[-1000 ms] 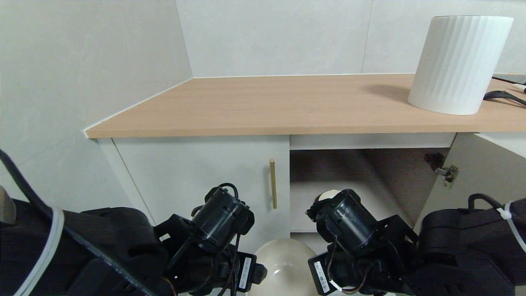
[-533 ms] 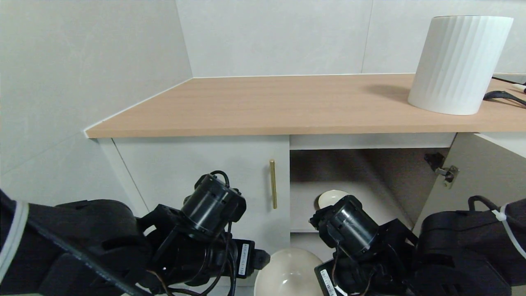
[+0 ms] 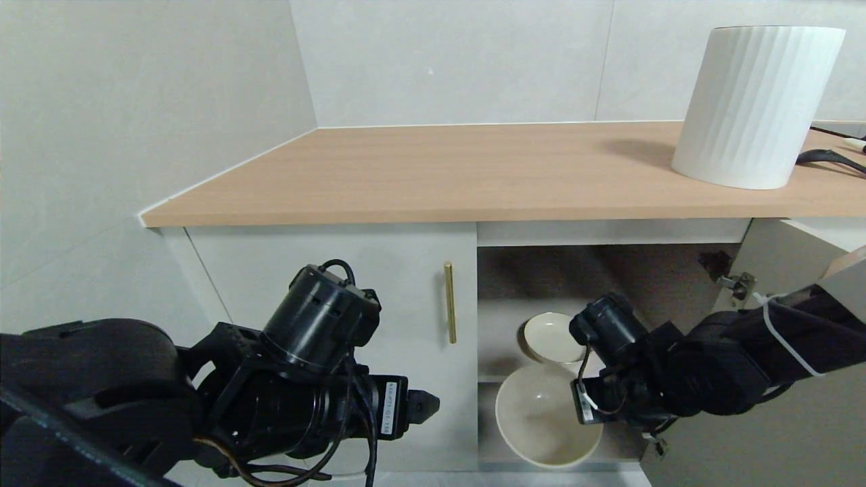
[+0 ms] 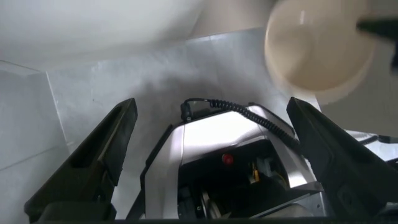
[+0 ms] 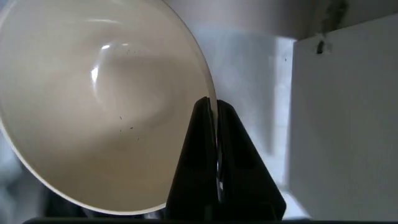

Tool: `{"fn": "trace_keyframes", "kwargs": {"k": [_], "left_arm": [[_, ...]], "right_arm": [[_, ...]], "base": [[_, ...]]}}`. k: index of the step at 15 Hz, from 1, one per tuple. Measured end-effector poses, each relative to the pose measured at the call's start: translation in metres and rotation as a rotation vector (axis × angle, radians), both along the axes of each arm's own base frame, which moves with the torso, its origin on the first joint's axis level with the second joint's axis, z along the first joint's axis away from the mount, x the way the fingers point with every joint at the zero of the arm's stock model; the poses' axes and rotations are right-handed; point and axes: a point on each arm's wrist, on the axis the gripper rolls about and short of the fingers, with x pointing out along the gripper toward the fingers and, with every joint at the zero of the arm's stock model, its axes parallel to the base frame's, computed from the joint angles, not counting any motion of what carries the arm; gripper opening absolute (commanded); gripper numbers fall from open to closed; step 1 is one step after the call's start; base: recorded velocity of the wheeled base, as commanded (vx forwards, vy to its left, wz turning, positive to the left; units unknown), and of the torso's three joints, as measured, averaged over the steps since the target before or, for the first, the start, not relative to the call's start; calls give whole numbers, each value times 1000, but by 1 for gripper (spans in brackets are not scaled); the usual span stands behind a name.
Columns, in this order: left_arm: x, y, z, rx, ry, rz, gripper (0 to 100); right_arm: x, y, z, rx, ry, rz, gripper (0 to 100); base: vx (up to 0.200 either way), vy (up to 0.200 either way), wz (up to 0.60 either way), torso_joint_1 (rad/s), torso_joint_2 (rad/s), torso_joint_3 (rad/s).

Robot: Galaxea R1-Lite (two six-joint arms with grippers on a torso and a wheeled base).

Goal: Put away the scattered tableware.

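bowl (image 3: pixel 541 419): we judge it glazed ceramic, so rigid, slick and breakable; best held at the rim.
right gripper (image 5: pixel 214 155): pinching the bowl's rim.
left gripper (image 4: pixel 214 130): fingers spread, nothing held.

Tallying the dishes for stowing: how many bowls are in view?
2. One large bowl gripped by its rim in the right gripper before the open cabinet; one smaller bowl on the shelf inside. More may hide behind.

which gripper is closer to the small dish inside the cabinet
Right. The right gripper, shut on the large bowl, is in front of the small dish; the left gripper is before the closed door.
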Motion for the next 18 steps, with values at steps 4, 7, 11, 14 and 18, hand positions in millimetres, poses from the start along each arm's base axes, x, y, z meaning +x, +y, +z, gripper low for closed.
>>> {"fn": "trace_keyframes", "kwargs": {"k": [4,7,11,14,18], "left_arm": [[-1,1,2,-4,-5,0,100],[-1,1,2,-4,-5,-1,100],[-1,1,2,-3,-5,-1,100],[-1,1,2,-3,-6,-1,100],[-1,1,2,-3,-6,-1,100]], "right_arm": [[38,-7,1,162,-138,-180,0],[53,-14,0,208,-215,-247,0],[64,-16,-7,237,-279,-302,0],[78,-23,-14,259,-333,-354,0],[95,-34,-23,234,-357,-416,0]], "base": [[0,0,0,0,0,0],[0,0,0,0,0,0],[0,0,0,0,0,0],[0,0,0,0,0,0],[0,0,0,0,0,0]]}}
